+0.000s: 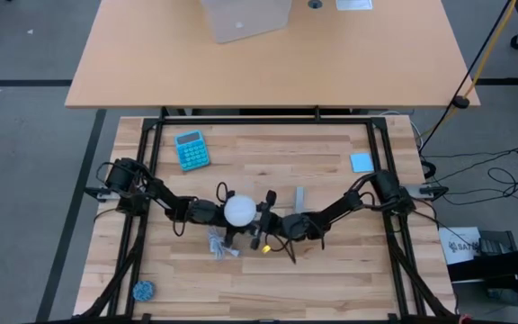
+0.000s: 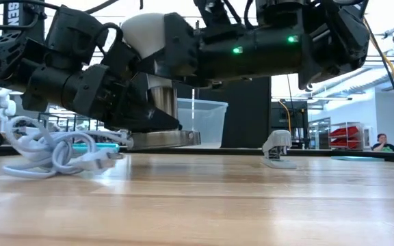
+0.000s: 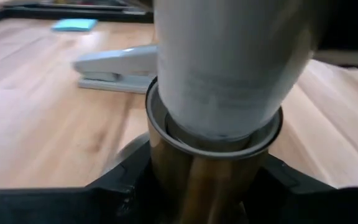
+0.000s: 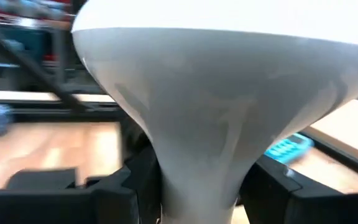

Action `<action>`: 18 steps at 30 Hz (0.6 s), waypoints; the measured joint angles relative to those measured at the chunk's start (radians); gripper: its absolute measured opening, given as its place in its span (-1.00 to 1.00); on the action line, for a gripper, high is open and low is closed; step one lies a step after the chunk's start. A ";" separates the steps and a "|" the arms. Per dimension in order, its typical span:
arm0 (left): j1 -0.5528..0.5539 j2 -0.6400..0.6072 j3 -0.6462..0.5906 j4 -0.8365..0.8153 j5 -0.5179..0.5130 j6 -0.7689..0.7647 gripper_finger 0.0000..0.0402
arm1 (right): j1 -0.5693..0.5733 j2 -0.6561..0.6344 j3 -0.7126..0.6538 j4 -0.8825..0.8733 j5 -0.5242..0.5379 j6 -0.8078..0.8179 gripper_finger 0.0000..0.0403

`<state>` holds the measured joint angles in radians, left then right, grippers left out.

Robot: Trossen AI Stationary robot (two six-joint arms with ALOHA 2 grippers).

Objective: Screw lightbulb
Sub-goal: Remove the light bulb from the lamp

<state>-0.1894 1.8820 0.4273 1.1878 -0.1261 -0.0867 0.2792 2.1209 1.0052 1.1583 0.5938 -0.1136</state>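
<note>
The white lightbulb (image 1: 239,210) stands upright with its dome face up, and its narrow neck (image 3: 229,62) sits in the mouth of a brass-coloured metal socket (image 3: 210,168). The socket's round base (image 2: 163,139) is low by the table top. Its white cord (image 2: 46,154) lies coiled on the wood. My left gripper (image 3: 207,193) reaches in from the table's left and is shut on the socket. My right gripper (image 4: 197,193) reaches in from the table's right and is shut on the bulb. My left gripper pinches the socket's barrel (image 3: 166,168) between its two fingers, just under the rim. The fingers come in about level from the table's left. The socket stands upright with the bulb in its mouth. My right gripper pinches the bulb's narrow neck (image 4: 197,168) between its two fingers, below the flare of the cone. The fingers come in level from the table's right. The bulb stands upright, base down in the socket.
A grey stapler (image 1: 300,199) lies just beyond the right gripper. A blue calculator (image 1: 192,149) is at the far left and a blue pad (image 1: 361,162) at the far right. A small blue object (image 1: 142,290) lies near the front left corner.
</note>
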 joint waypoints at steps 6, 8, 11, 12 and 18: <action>0.001 0.000 0.004 0.009 0.055 0.015 -0.12 | -0.032 -0.057 -0.060 -0.019 -0.207 0.043 -0.17; 0.000 0.000 0.003 0.007 0.070 0.017 -0.12 | -0.053 -0.072 -0.060 -0.057 -0.310 0.063 -0.17; 0.003 0.001 0.001 0.002 0.132 0.024 -0.12 | -0.090 -0.079 -0.060 -0.089 -0.486 0.110 -0.17; 0.004 0.001 0.001 -0.003 0.152 0.024 -0.12 | -0.104 -0.079 -0.060 -0.097 -0.550 0.125 -0.17; 0.006 0.002 0.001 -0.005 0.188 0.020 -0.12 | -0.174 -0.079 -0.058 -0.115 -0.814 0.204 -0.17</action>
<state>-0.1833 1.8839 0.4283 1.1825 0.0616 -0.0668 0.1052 2.0418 0.9470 1.0437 -0.2199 0.0901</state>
